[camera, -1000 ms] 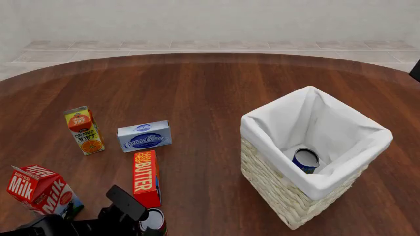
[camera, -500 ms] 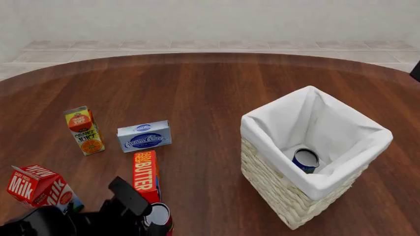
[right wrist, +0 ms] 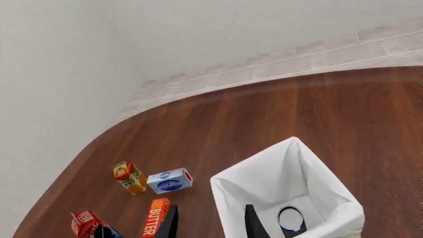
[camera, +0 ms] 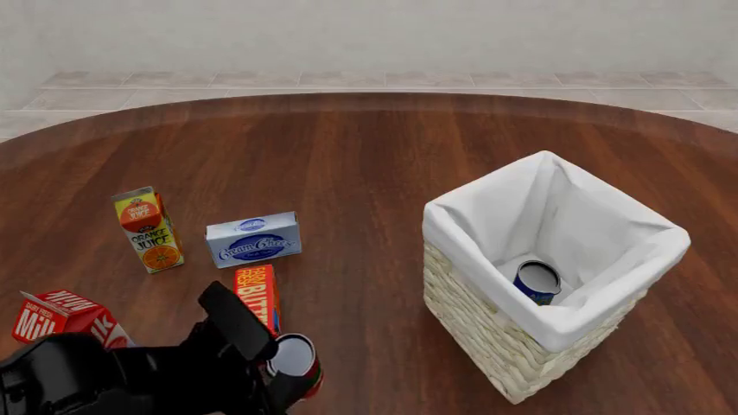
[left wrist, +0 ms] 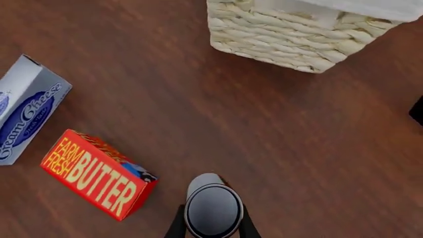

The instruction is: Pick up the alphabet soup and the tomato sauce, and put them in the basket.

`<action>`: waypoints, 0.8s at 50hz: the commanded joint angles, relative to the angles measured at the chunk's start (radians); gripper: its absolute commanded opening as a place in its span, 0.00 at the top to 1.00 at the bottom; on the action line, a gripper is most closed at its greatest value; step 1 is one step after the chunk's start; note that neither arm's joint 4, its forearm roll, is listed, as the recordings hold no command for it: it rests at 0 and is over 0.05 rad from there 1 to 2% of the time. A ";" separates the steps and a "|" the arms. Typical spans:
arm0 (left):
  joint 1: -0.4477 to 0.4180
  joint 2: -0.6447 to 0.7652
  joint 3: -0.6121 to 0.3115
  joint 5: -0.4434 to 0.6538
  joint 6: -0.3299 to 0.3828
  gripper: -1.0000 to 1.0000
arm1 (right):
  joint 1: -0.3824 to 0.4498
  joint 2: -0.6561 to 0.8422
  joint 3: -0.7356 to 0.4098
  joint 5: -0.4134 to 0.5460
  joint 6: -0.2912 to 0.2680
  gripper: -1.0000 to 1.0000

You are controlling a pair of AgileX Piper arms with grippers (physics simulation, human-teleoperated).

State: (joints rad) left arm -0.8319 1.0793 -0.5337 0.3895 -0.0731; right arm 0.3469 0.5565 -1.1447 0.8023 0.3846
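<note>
Since a second ago the left end effector (camera: 290, 370) has come forward and up with the tomato sauce (camera: 295, 364), which now sits higher in the front view and hides more of the butter box (camera: 256, 294) and the milk carton (camera: 55, 318). Its two dark fingers (left wrist: 177, 227) are clamped on either side of the can, whose silvery round top (left wrist: 213, 210) faces the wrist camera, with the wooden counter (camera: 369, 164) below it. Just beside it lies the butter box, then the cream cheese box (camera: 254, 239) and the orange juice carton (camera: 148, 230) farther back. Over to the right stands the basket (camera: 496, 341), and the alphabet soup (camera: 537, 281) rests upright inside it on the white lining. High above, the right end effector (right wrist: 210, 224) hangs with its fingers apart, holding nothing
</note>
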 commanded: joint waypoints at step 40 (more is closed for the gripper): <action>-0.028 0.009 -0.329 0.135 0.117 1.00 | 0.000 -0.012 -0.025 0.007 0.001 0.00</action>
State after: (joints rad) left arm -0.8505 1.0788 -0.8136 0.5207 0.0173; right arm 0.3463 0.5400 -1.1712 0.8174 0.3868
